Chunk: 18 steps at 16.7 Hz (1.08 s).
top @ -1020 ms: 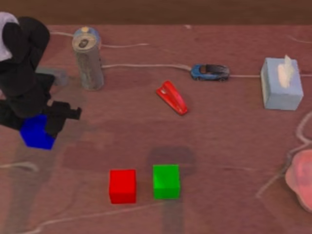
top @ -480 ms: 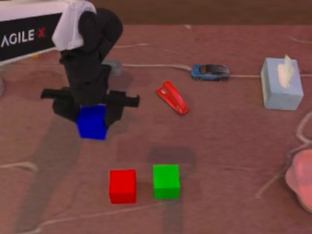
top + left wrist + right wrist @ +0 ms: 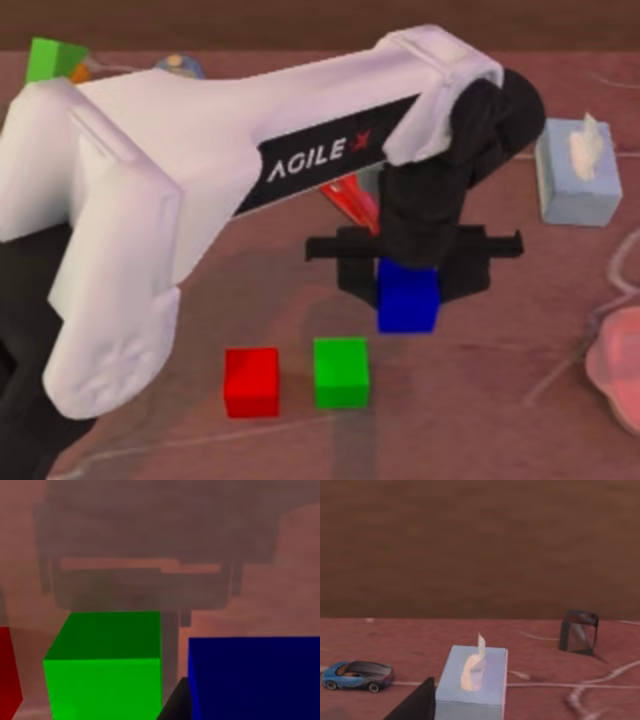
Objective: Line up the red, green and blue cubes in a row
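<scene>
The red cube (image 3: pixel 251 380) and the green cube (image 3: pixel 341 371) sit side by side near the table's front edge. My left arm reaches across the table, its gripper (image 3: pixel 408 288) shut on the blue cube (image 3: pixel 407 306), which hangs just right of the green cube and a little behind it. The left wrist view has the blue cube (image 3: pixel 255 677) against a dark fingertip (image 3: pixel 175 705), with the green cube (image 3: pixel 105 665) beside it and a sliver of the red cube (image 3: pixel 7 675). My right gripper is outside the top view; one of its fingers (image 3: pixel 415 705) shows, set wide, holding nothing.
A red stapler (image 3: pixel 352 200) lies partly under the left arm. A pale blue tissue box (image 3: pixel 577 172) stands at the back right, a lime wedge (image 3: pixel 55 58) at the back left, a pink shape (image 3: pixel 618 365) at the right edge. A toy car (image 3: pixel 357 675) sits beside the tissue box.
My left arm has swung from the far left across to the right, carrying the blue cube to a spot beside the green cube. The red and green cubes have not moved.
</scene>
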Each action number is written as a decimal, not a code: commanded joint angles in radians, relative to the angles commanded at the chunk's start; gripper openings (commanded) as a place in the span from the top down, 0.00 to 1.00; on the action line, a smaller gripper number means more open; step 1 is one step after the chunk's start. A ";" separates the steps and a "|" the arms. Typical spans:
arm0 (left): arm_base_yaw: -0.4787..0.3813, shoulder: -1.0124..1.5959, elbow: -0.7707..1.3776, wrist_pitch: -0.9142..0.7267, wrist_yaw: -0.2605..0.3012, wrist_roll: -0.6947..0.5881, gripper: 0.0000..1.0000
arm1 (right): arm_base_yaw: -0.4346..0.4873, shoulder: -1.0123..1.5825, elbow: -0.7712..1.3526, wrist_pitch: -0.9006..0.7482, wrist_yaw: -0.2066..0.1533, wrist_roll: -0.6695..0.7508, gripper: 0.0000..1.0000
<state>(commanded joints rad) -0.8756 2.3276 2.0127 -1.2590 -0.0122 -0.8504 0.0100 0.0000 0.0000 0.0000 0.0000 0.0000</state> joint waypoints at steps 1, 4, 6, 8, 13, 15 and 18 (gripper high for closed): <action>-0.039 0.017 0.037 -0.015 -0.002 -0.042 1.00 | 0.000 0.000 0.000 0.000 0.000 0.000 0.00; -0.101 0.043 0.099 -0.037 -0.005 -0.107 1.00 | 0.000 0.000 0.000 0.000 0.000 0.000 0.00; -0.103 0.044 0.100 -0.038 -0.005 -0.108 1.00 | 0.000 0.000 0.000 0.000 0.000 0.000 0.00; -0.100 0.040 0.098 -0.035 -0.004 -0.106 1.00 | 0.000 0.000 0.000 0.000 0.000 0.000 0.00; -0.103 0.058 0.011 0.070 -0.001 -0.103 1.00 | 0.000 0.000 0.000 0.000 0.000 0.000 0.00; -0.103 0.073 -0.047 0.144 -0.002 -0.105 1.00 | 0.000 0.000 0.000 0.000 0.000 0.000 0.00; -0.103 0.088 -0.100 0.207 -0.004 -0.108 1.00 | 0.000 0.000 0.000 0.000 0.000 0.000 0.00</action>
<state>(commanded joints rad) -0.9782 2.4154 1.9123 -1.0520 -0.0165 -0.9579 0.0100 0.0000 0.0000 0.0000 0.0000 0.0000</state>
